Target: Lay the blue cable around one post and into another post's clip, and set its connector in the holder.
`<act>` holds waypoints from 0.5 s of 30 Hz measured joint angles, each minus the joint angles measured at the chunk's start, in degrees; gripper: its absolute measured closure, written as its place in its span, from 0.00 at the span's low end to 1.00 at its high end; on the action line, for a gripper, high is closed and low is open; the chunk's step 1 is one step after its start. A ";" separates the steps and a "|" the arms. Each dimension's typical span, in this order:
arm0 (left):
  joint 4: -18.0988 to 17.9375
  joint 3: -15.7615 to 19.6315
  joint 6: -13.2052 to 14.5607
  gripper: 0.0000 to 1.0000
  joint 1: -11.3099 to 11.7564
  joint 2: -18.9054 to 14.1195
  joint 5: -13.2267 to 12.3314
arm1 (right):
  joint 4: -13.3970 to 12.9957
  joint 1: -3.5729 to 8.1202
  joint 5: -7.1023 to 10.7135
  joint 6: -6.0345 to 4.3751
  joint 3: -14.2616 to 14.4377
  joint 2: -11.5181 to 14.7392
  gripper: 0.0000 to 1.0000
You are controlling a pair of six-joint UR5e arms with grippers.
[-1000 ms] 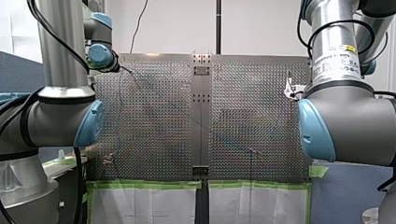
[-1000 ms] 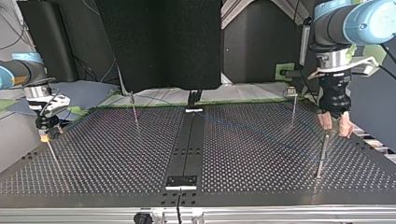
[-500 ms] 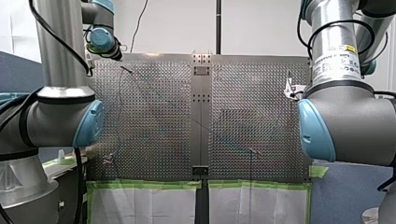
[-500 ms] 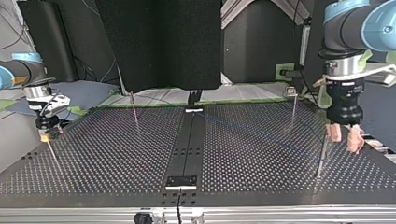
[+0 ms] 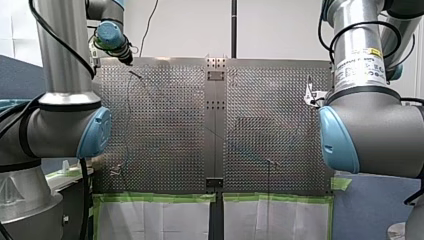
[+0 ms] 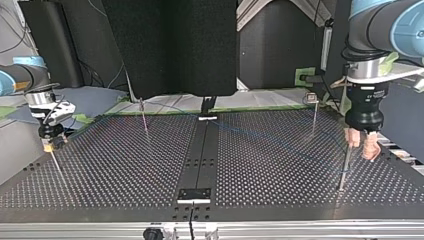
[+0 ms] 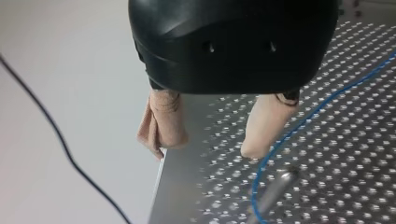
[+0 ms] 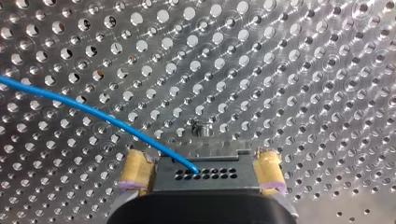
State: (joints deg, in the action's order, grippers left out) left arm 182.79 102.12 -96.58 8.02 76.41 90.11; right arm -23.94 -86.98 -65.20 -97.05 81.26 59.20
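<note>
A thin blue cable (image 6: 280, 142) crosses the perforated table to a thin post (image 6: 344, 167) at the top view's right. My left gripper (image 6: 362, 145) hangs just above and beside that post, beige pads open and nothing between them. In the left wrist view the cable (image 7: 299, 126) curves past one finger (image 7: 266, 126) and round the post (image 7: 278, 184). At the top view's left, my right gripper (image 6: 50, 142) sits on top of another post (image 6: 57, 167). Its yellow pads (image 8: 135, 175) are shut on the black connector (image 8: 205, 175), and the cable (image 8: 93, 112) runs into it.
Two more posts stand toward the top view's far edge, one left of the middle (image 6: 144, 117) and one with a clip at the right (image 6: 314, 112). A dark strip (image 6: 200, 155) runs down the table's middle. Green tape (image 5: 160, 197) lines the edge nearest the arms.
My left gripper has moved from over the right-hand post outward toward the table's edge, staying open. The right arm and the connector have not moved.
</note>
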 joint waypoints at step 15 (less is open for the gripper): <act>7.94 0.04 8.87 0.13 -0.58 0.00 0.73 | 0.03 -0.08 -0.01 -0.08 0.00 -0.01 0.00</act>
State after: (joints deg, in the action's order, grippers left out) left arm 190.74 102.17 -87.71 7.44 76.41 90.84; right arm -23.91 -87.06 -65.20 -97.13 81.26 59.20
